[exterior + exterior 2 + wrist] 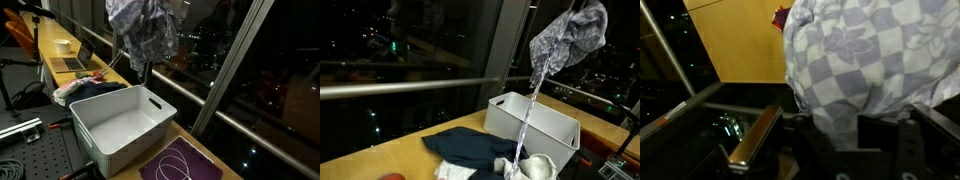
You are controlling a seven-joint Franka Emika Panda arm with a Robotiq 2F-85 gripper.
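Clamped tight, the gripper point(846, 136) pinches a grey-and-white checked cloth point(862, 70), whose folds spill over the fingers and hide most of them in the wrist view. In both exterior views the checked cloth point(142, 30) hangs bunched high in the air, and the gripper itself is lost at the top edge behind the fabric. A long twisted strip of the cloth trails down from the bundle to the clothes on the desk point(408, 156). Beneath it stands a white plastic bin point(120, 125), open at the top, on the wooden desk beside the dark window. Just beside the bin lies a dark blue garment point(470, 150), and a crumpled white cloth point(534, 168) sits near that. On the bin's other side a purple mat point(182, 164) with a looped white cord rests on the desk. Farther back is an open laptop point(72, 62).
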